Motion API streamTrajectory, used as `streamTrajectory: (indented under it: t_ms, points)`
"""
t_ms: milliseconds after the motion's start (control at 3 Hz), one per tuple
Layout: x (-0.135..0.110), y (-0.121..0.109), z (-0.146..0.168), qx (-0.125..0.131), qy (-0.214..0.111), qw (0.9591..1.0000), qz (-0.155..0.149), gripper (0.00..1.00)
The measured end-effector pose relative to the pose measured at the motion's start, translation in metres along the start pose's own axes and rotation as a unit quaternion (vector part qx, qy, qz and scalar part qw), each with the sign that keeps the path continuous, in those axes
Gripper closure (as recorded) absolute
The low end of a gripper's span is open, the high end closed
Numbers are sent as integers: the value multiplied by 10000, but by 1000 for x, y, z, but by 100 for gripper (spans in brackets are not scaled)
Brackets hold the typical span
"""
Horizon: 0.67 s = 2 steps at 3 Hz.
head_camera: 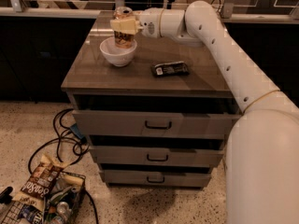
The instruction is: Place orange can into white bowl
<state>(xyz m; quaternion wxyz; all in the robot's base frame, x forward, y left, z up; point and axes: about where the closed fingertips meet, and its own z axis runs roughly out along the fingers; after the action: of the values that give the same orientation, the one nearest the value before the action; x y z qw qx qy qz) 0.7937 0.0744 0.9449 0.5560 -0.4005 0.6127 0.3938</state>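
The orange can (123, 40) stands upright with its lower end down inside the mouth of the white bowl (117, 56); whether its base touches the bowl's floor cannot be told. The silver top of the can shows just above the gripper (124, 25), which is clamped across the can's upper half, its pale fingers (117, 25) pressed to the can's sides. The gripper is directly over the bowl, at the end of the white arm (219, 45), which reaches in from 3 o'clock. The bowl sits on the wooden cabinet top (140, 80), in its left half, about midway between the near and far edges. A flat black wrapped bar (170, 69) lies on the same surface at about 4 o'clock from the bowl, apart from it. Below the top, the uppermost drawer (154, 124) stands pulled out a little, with two more drawers beneath. On the floor at 8 o'clock from the cabinet run dark cables (65, 134), and beyond them a snack bag (39, 183) leans on a wire basket (70, 199).
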Motion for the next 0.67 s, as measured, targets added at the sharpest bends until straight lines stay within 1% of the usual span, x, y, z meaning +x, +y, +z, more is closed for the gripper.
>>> streamTrajectory:
  t_ms: [333, 667]
  points:
    - [9, 6, -4, -89, 160, 9998, 20, 100]
    - [9, 8, -1, -113, 155, 9998, 23, 82]
